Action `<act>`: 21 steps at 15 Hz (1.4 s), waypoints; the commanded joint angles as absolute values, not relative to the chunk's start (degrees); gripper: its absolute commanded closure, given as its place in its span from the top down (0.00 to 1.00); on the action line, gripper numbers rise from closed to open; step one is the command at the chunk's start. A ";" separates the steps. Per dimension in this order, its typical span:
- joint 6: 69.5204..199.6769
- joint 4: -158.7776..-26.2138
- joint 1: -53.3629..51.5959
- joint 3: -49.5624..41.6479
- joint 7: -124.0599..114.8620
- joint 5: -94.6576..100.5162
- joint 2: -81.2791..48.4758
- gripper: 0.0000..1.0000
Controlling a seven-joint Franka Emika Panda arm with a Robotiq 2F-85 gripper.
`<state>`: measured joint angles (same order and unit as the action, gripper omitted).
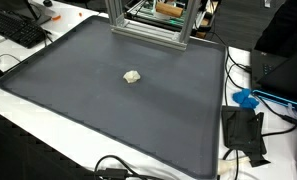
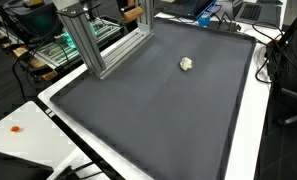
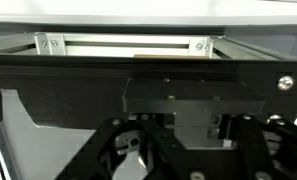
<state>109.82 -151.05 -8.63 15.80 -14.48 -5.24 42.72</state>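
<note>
- Small whitish crumpled lump (image 1: 133,76) lies alone on the dark grey mat (image 1: 78,115). It's near the mat's middle, slightly away from the mat edge under the aluminium frame (image 1: 148,28). Nothing touches it.
- Your gripper (image 3: 178,152) shows only in the wrist view, as black linkages low in the picture. The fingertips are cut off, so I can't tell if the fingers are open or closed.
- The wrist view faces a frame rail and the mat.
- Off the mat: black keyboard (image 1: 23,30) past one corner, blue item (image 1: 246,98) and black box (image 1: 243,130) beside the mat's edge.
</note>
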 commanded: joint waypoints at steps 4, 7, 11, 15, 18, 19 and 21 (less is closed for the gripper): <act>106.27 -148.53 -8.28 15.10 -15.07 -3.95 43.11 0.34; 105.77 -147.66 -8.02 14.86 -14.31 -2.95 43.29 0.34; 105.94 -145.83 -7.70 13.67 -13.54 -2.73 43.51 0.34; 107.06 -142.90 -7.19 12.34 -11.74 -1.67 43.12 0.34; 109.03 -140.68 -7.00 11.13 -9.32 -1.20 41.75 0.34; 109.81 -140.57 -6.94 10.70 -8.68 -1.39 41.23 0.34; 112.18 -139.24 -6.91 9.80 -6.78 -1.31 39.69 0.34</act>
<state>110.00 -141.93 -7.20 11.14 -9.52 -2.32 41.82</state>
